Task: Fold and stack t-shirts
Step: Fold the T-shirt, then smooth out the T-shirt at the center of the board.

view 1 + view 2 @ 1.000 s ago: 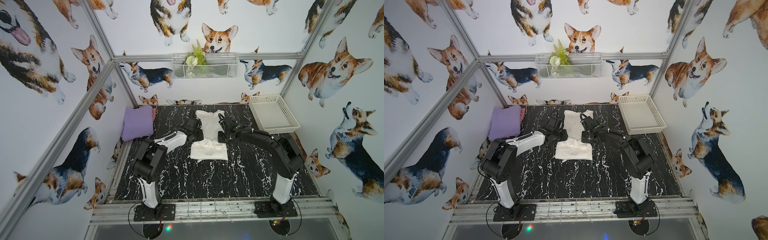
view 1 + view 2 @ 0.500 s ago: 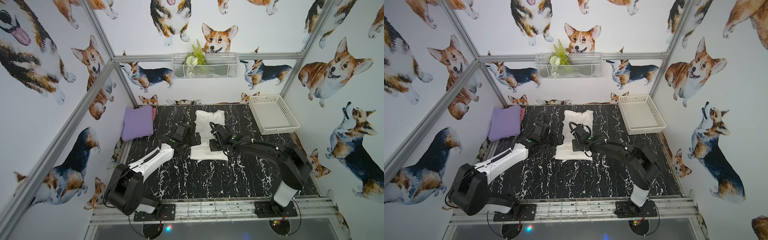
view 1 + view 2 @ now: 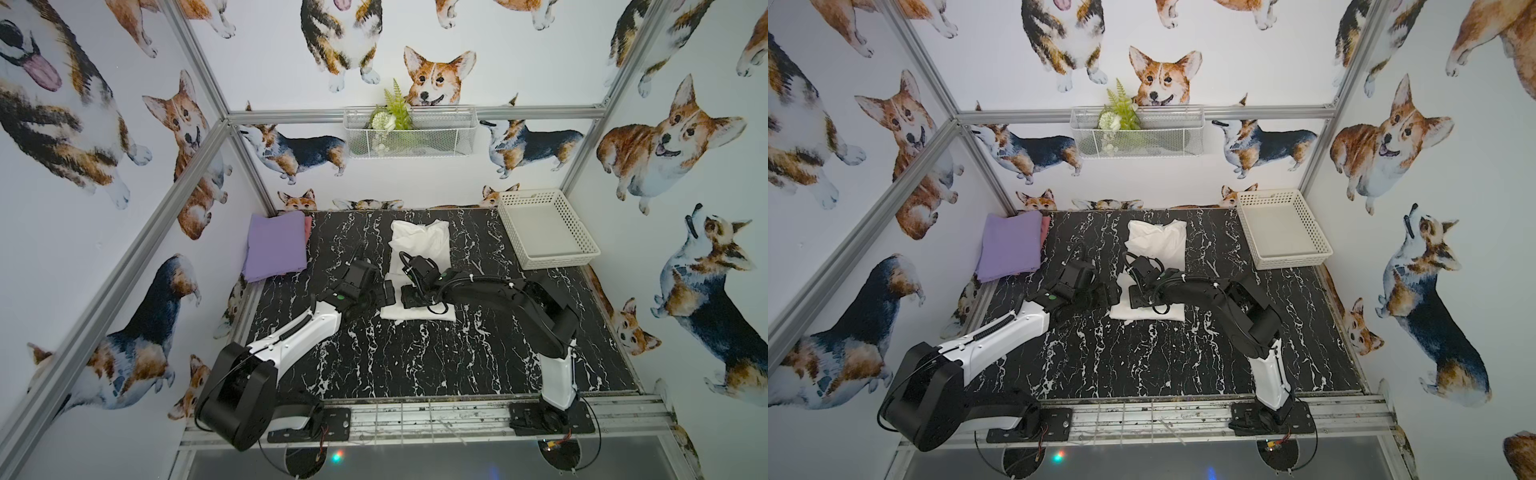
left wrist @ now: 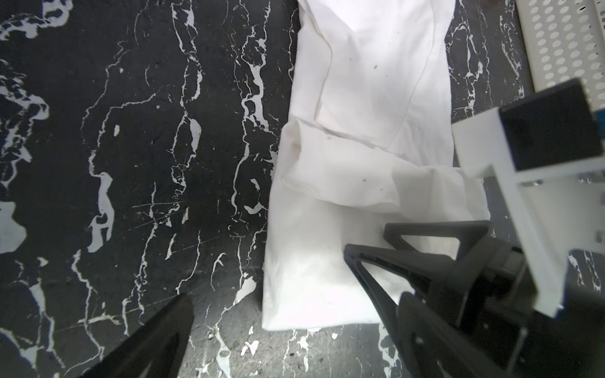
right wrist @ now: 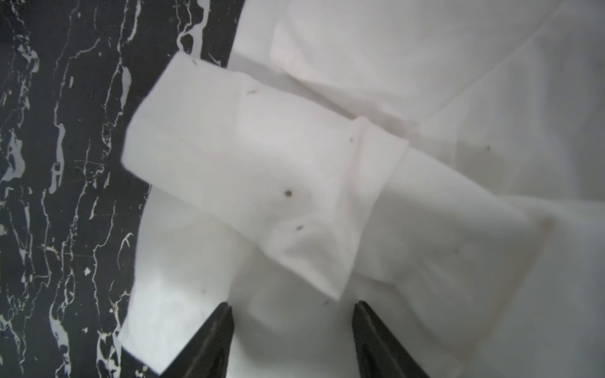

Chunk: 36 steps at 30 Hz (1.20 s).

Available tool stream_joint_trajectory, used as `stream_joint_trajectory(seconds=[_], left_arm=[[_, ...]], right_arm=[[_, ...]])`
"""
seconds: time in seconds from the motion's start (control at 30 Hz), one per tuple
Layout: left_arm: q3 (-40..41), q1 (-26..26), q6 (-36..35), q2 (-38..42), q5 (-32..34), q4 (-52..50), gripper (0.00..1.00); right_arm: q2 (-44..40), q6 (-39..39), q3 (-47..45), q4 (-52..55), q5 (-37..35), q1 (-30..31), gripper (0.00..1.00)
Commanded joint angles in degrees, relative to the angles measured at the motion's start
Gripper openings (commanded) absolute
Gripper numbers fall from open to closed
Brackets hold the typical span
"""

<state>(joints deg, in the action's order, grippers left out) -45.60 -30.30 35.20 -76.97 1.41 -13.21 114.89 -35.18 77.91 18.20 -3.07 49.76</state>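
1 white t-shirt (image 3: 419, 245) part-folded, 1 lavender t-shirt (image 3: 274, 245) atop 1 pinkish t-shirt (image 3: 308, 228), 1 basket (image 3: 579, 224), left gripper (image 3: 382, 295) and right gripper (image 5: 291, 306) both spread, empty

both arms are stretched low toward the middle. the left arm (image 3: 299, 332) has its big black shoulder joint sitting down by its base. its white link angles forward and the wrist is bent, so the left gripper (image 3: 385, 293) points across at the other one. its jaws are spread wide, and the left wrist view shows both fingers, wide apart at the bottom edge. the right arm (image 3: 482, 286) has its white link near upright, elbow folded, black forearm running about level. the right gripper (image 5: 292, 303) has its jaws parted too. in both top views the two grippers sit just beside each other.
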Motion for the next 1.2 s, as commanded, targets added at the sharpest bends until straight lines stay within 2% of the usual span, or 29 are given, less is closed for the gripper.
stream_joint_trajectory(seconds=[0.0,0.23,0.33,0.5,0.73,0.83,1.0,1.17], left_arm=[[-0.1,0.0,0.4,-0.3,0.3,0.6,1.0],[-0.1,0.0,0.5,-1.0,0.0,1.1,0.99],[-0.2,0.0,0.7,-1.3,-0.2,1.5,0.99],[-0.3,0.0,1.1,-1.9,-0.4,1.8,0.99],[-0.5,0.0,0.8,-2.1,-0.6,1.3,0.99],[-0.5,0.0,0.8,-2.3,-0.7,1.4,1.0],[-0.9,-0.1,1.1,-3.7,-1.1,2.4,1.0],[-1.3,0.0,1.1,-4.7,-1.4,3.0,0.99]], right_arm=[[1.2,-0.7,1.5,0.0,-0.9,-0.4,0.62],[2.7,0.2,3.1,-0.3,-4.3,-1.4,0.61],[3.4,2.4,5.4,0.5,-6.9,-2.2,0.62],[6.3,5.7,9.8,0.8,-7.2,-4.6,0.62],[12.4,11.6,22.9,5.7,-8.3,-8.4,0.62],[11.3,14.4,26.8,7.5,-8.4,-9.2,0.62],[2.7,14.3,22.6,6.4,-8.5,-8.9,0.62],[-5.6,7.9,8.9,2.6,-3.5,-8.6,0.61]])
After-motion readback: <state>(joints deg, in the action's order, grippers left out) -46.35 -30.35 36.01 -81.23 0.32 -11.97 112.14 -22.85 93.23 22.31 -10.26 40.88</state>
